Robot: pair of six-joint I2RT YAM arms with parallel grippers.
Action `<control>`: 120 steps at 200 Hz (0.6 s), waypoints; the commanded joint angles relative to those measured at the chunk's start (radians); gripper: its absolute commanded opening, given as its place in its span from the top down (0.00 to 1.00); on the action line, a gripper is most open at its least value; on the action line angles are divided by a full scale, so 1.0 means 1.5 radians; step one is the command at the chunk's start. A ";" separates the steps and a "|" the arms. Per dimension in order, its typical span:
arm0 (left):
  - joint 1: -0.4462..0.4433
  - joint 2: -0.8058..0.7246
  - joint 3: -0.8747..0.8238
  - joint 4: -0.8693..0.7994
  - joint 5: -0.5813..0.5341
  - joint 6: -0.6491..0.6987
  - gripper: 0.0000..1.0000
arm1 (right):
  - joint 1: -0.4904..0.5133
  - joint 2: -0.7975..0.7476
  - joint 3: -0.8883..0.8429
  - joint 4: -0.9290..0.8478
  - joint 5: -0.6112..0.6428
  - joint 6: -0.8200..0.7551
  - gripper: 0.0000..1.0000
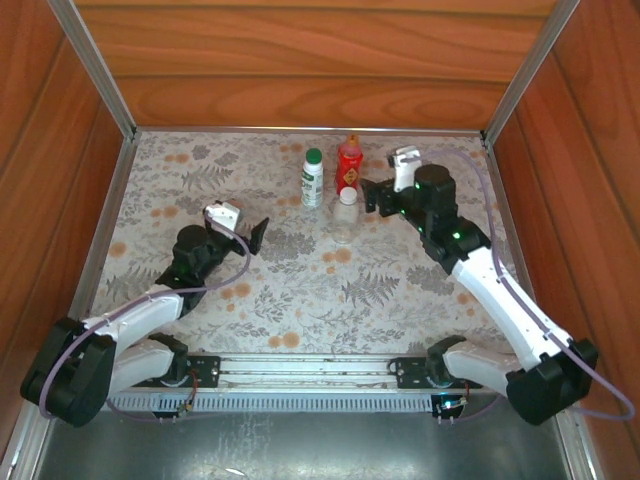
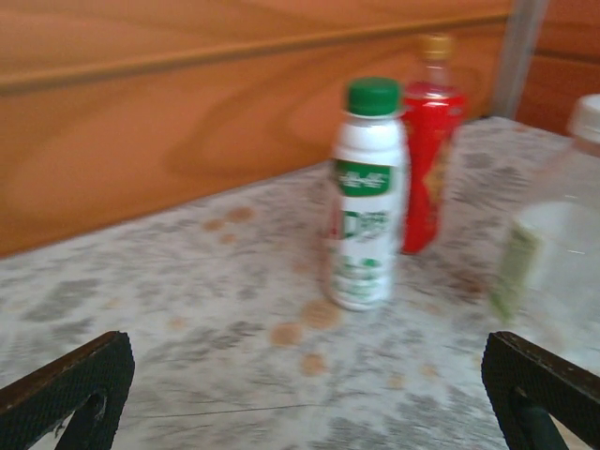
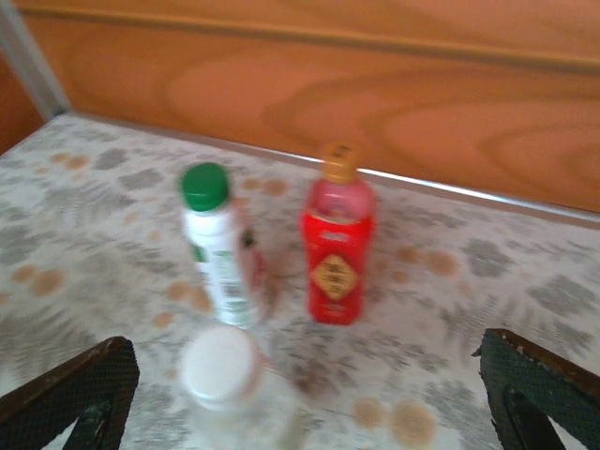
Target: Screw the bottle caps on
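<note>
Far-centre on table stand capped white labelled bottle, red translucent bottle, clear plastic bottle; left gripper, right gripper agape, empty; hazard: right gripper swinging could topple adjacent clear plastic bottle.

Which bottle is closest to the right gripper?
The clear bottle with the white cap; the white bottle and red bottle stand farther back.

light: bright, even | shadows: faint | top view: sharp | wrist views: blurred, clear bottle worst
</note>
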State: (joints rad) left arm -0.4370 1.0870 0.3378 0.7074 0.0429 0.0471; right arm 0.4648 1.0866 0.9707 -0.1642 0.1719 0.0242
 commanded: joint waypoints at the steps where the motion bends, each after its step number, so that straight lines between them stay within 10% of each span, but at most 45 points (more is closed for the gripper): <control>1: 0.025 -0.016 -0.001 -0.073 -0.148 0.065 0.00 | -0.048 -0.027 -0.113 0.110 0.080 -0.024 0.00; 29: 0.070 -0.004 -0.023 -0.072 -0.216 0.073 0.00 | -0.133 -0.043 -0.255 0.230 0.082 -0.018 0.00; 100: 0.233 0.233 -0.033 0.157 -0.146 0.019 0.00 | -0.275 0.154 -0.426 0.623 -0.020 0.017 0.00; 120: 0.276 0.311 -0.027 0.218 -0.106 -0.019 0.00 | -0.286 0.168 -0.393 0.579 -0.048 0.001 0.00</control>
State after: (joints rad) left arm -0.0868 1.4441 0.2966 0.8486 -0.1898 0.0959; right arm 0.0566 1.3190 0.3386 0.5735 0.1734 0.0280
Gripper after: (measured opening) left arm 0.998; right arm 0.996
